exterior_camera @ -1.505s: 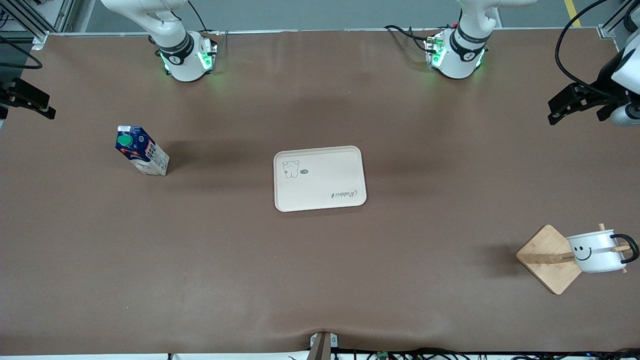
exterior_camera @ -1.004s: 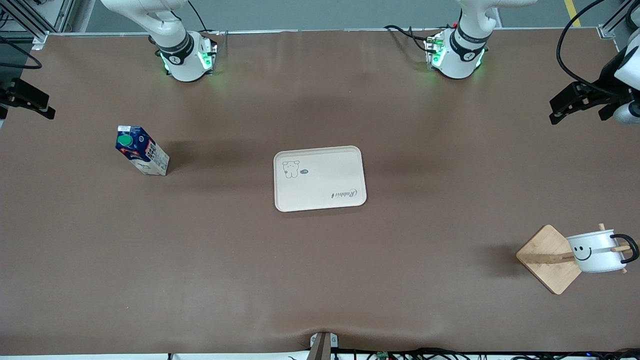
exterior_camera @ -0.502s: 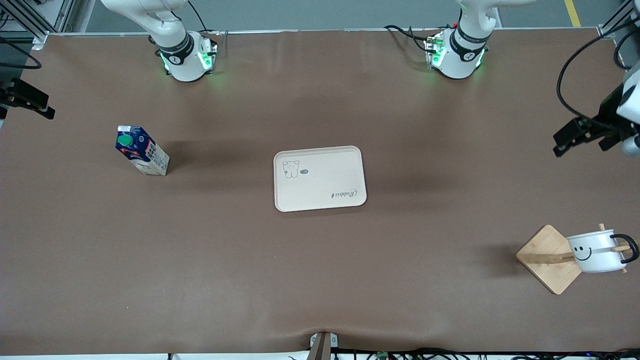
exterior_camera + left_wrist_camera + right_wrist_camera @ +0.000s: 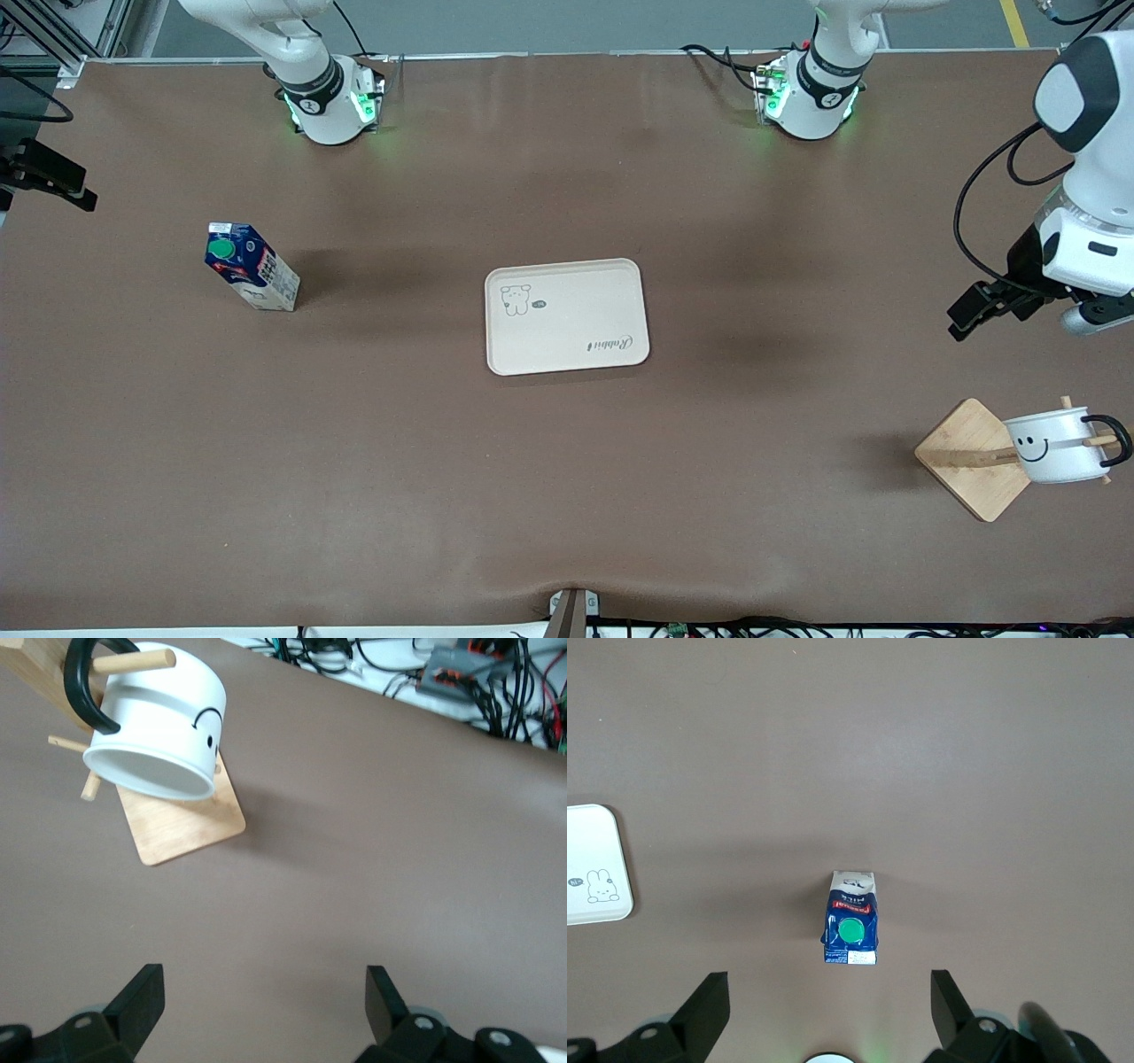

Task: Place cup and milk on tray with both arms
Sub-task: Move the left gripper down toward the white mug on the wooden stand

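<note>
The left hand (image 4: pixel 257 1010) hangs spread and empty over bare desk (image 4: pixel 567 496) at the left arm's end; nearer the front camera, the smiley cup (image 4: pixel 1054 446) hangs on a wooden rack (image 4: pixel 974 458). The right hand (image 4: pixel 824 1014), also spread and empty, hovers above the upright milk carton (image 4: pixel 251 267). The beige tray (image 4: pixel 566 316) lies bare mid-desk, well apart from both.

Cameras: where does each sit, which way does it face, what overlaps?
Front view: high, facing the robots; shows the table, tray, both bases and the left claw.
Left wrist view: on the left arm, looking down at the cup on its wooden rack; open left claw fingers show.
Right wrist view: on the right arm, looking down at the milk; open right claw fingers show.
Shared: front and right wrist both show milk and tray.
</note>
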